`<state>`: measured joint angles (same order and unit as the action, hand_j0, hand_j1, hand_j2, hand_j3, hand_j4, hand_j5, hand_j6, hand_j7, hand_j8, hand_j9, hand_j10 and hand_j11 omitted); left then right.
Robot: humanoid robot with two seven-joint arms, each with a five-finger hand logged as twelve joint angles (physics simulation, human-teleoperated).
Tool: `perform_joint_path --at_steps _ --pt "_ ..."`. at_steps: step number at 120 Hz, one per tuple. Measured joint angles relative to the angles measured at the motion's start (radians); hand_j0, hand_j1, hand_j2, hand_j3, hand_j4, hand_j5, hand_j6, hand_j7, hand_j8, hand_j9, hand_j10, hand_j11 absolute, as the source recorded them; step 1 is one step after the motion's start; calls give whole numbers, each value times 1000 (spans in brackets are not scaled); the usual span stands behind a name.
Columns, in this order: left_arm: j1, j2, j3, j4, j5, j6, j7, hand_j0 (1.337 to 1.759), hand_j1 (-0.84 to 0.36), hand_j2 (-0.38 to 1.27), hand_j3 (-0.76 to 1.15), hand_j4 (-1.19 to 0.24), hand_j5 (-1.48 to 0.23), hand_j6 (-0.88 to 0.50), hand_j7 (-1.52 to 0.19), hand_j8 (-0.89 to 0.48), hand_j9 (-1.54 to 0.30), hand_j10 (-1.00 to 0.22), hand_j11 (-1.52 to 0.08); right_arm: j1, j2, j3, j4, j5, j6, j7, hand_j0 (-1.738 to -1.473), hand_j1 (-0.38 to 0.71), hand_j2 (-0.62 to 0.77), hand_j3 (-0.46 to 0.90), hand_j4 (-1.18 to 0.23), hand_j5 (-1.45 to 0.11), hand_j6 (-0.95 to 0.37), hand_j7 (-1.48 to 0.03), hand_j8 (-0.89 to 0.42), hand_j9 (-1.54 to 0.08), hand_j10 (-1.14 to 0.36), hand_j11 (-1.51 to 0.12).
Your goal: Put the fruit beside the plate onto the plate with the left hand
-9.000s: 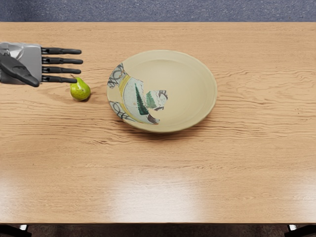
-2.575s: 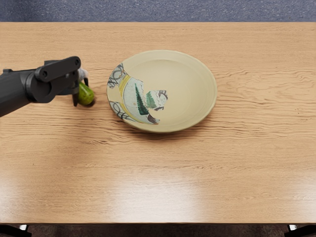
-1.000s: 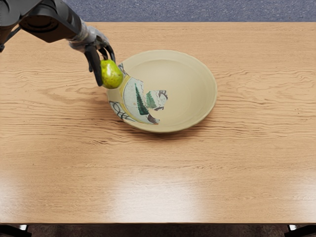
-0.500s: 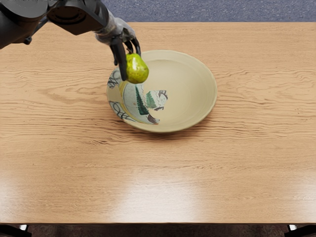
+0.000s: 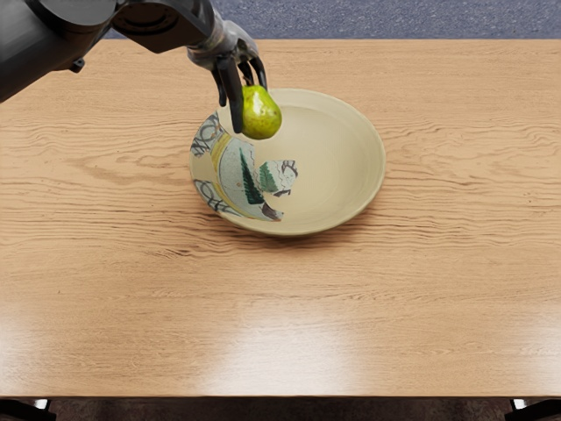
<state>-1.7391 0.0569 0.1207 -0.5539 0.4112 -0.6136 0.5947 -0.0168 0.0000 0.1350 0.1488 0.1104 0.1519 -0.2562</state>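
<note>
A green-yellow pear (image 5: 260, 113) hangs in the air over the left part of the cream plate (image 5: 342, 158), which carries a painted tree picture on its left side. My left hand (image 5: 237, 72) is shut on the pear from above and from the left, its dark fingers (image 5: 233, 96) curled down along the fruit. The left arm reaches in from the upper left corner. The pear is held above the plate's surface and does not rest on it. The right hand is out of view.
The plate stands on a wooden table (image 5: 280, 307) whose far edge meets a blue-grey floor at the top. The table's near edge runs along the bottom of the picture.
My left hand closed on the pear beside the plate, lifted it and carried it rightward. Over the last second it moved from the plate's left rim to above the plate's left part.
</note>
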Motion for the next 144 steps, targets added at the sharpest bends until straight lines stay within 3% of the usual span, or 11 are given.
perform_joint_path --at_steps 5,18,29,45,65,90,111,119,144 --pt "2 -2 0 0 1 29 -2 1654 -295 605 0 -476 -1032 -430 -1022 -763 -1024 -763 -1026 0 0 0 0 0 0 0 -1658 -310 -7 0 -33 -43 -33 -43 -33 -43 -33 -43" --pt "5 -8 1 -1 0 134 -5 1656 -57 360 0 -302 -637 -275 -631 -471 -632 -472 -633 1 0 1 1 0 0 0 -1658 -310 -7 0 -33 -43 -33 -43 -33 -43 -33 -43" --pt "3 -8 1 -2 0 169 -6 1657 81 232 0 -201 -416 -184 -413 -309 -413 -309 -414 1 0 1 1 0 0 0 -1658 -310 -7 0 -33 -43 -33 -43 -33 -43 -33 -43" --pt "3 -6 1 -11 -1 184 -7 1657 200 123 0 -114 -228 -105 -226 -170 -226 -170 -226 1 0 1 1 -1 0 0 -1658 -310 -7 0 -33 -43 -33 -43 -33 -43 -33 -43" --pt "10 27 1 -39 -28 184 -5 1658 283 55 0 -53 -101 -49 -100 -78 -101 -77 -101 1 0 1 2 -1 0 0 -1658 -310 -7 0 -33 -43 -33 -43 -33 -43 -33 -43" --pt "72 184 8 -191 -299 99 -1 1658 325 20 0 -20 -37 -19 -36 -29 -36 -28 -36 1 0 1 2 -1 0 0 -1658 -310 -7 0 -33 -43 -33 -43 -33 -43 -33 -43" --pt "102 377 7 -412 -562 69 0 1658 339 8 0 -8 -16 -8 -15 -12 -15 -12 -15 1 0 1 2 -1 0 0 -1658 -310 -7 0 -33 -43 -33 -43 -33 -43 -33 -43" --pt "156 447 -1 -508 -648 68 0 1658 342 6 0 -6 -11 -5 -11 -8 -11 -8 -11 1 0 1 2 -1 0 0 -1658 -310 -7 0 -33 -43 -33 -43 -33 -43 -33 -43" --pt "454 677 -190 -819 -770 61 1 1658 346 2 0 -1 -4 -1 -4 -2 -4 -2 -4 2 0 1 2 -1 0 0 -1658 -310 -7 0 -33 -43 -33 -43 -33 -43 -33 -43"
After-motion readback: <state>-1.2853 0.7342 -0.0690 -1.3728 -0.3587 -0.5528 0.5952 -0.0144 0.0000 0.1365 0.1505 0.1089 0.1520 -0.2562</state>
